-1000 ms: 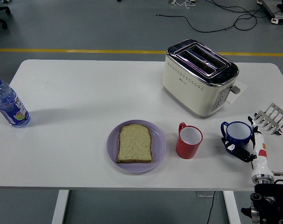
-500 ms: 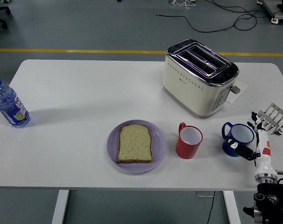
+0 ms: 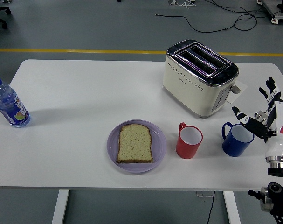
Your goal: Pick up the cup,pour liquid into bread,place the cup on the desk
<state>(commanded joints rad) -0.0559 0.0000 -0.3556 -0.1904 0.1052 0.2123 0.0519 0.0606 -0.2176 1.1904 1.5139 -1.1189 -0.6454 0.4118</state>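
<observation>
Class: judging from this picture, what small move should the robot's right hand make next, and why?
Probably keep drawing up and away from the blue cup: the right hand hovers open beside it, holding nothing, and has just let it go.

Blue cup [image 3: 237,139] upright right of bread slice [image 3: 135,143] on purple plate [image 3: 159,150].

Grey floor [image 3: 85,23] (yellow line [image 3: 76,50]) behind white table [image 3: 85,93].

Right hand [image 3: 271,119] at the frame's right edge: white shell, black jointed fingers, small red-orange marking, silver wrist collar above black forearm hardware.
</observation>
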